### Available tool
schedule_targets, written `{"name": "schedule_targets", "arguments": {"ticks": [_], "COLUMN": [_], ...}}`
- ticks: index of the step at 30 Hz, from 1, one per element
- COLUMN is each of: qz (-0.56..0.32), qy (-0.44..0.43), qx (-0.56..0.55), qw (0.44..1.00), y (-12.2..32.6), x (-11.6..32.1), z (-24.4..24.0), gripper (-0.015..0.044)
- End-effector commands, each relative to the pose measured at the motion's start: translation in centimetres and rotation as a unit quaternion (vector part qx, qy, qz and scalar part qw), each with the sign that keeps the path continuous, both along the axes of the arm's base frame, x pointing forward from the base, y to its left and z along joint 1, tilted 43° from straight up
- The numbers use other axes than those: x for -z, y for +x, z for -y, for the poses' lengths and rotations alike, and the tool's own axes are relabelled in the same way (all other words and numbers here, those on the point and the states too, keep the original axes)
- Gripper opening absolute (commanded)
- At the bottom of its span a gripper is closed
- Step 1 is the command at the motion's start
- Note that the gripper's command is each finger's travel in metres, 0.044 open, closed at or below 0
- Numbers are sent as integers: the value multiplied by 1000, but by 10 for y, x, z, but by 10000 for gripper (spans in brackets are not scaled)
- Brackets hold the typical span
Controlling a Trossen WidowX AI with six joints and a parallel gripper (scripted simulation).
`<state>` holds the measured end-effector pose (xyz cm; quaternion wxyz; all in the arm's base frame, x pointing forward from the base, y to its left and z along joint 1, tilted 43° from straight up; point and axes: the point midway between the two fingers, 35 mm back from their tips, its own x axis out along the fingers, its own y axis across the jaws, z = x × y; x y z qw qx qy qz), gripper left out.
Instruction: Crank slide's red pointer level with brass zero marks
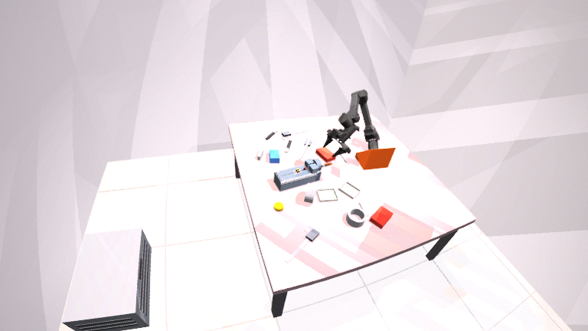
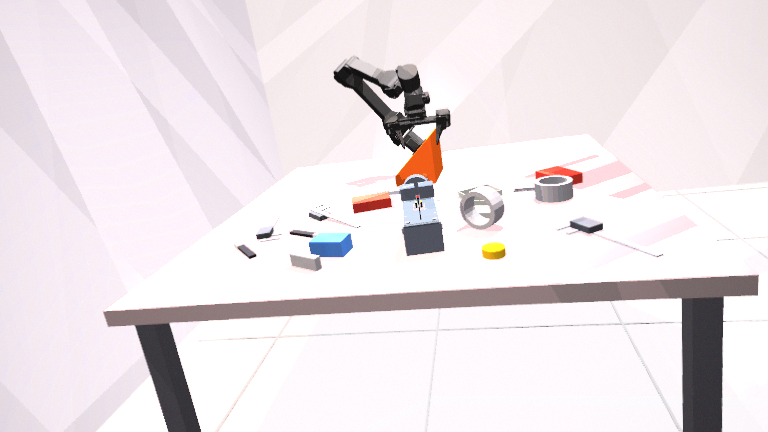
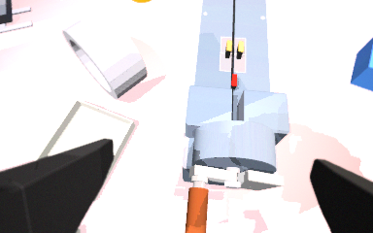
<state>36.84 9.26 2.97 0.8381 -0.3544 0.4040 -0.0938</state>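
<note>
The blue-grey slide machine point(image 1: 298, 181) point(image 2: 423, 239) point(image 3: 211, 29) stands on the table. Its red pointer point(image 3: 234, 80) sits in the slot, on the crank side of the two brass marks point(image 3: 228, 47) point(image 3: 240, 48), not level with them. The white crank arm point(image 3: 214, 174) crosses the front of the round hub point(image 3: 234, 143). The orange handle point(image 1: 327, 164) point(image 3: 197, 209) sticks out from the arm's left end in the wrist view. My gripper point(image 1: 330, 150) point(image 2: 420, 145) point(image 3: 210, 157) is open and empty, above and behind the crank end, apart from the handle. The handle is hidden in the exterior view.
A red-orange block point(image 1: 325, 154) point(image 2: 372, 202) lies close to the crank end. An orange wedge point(image 1: 375, 158) point(image 2: 424, 161) stands near the arm's base. A grey ring point(image 2: 481, 226) point(image 3: 127, 83) and pale trays point(image 1: 327, 200) flank one side, a blue block point(image 1: 274, 156) point(image 2: 330, 245) the other.
</note>
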Motion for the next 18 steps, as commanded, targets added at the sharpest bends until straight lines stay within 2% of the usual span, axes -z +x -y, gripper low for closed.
{"name": "schedule_targets", "arguments": {"ticks": [1, 13, 18], "qz": [1, 1, 1], "qy": [5, 4, 3], "qx": [-4, -4, -4], "qw": [1000, 1000, 1000], "y": [-7, -10, -11], "x": [1, 41, 46], "z": [1, 38, 43], "gripper": [440, 440, 440]}}
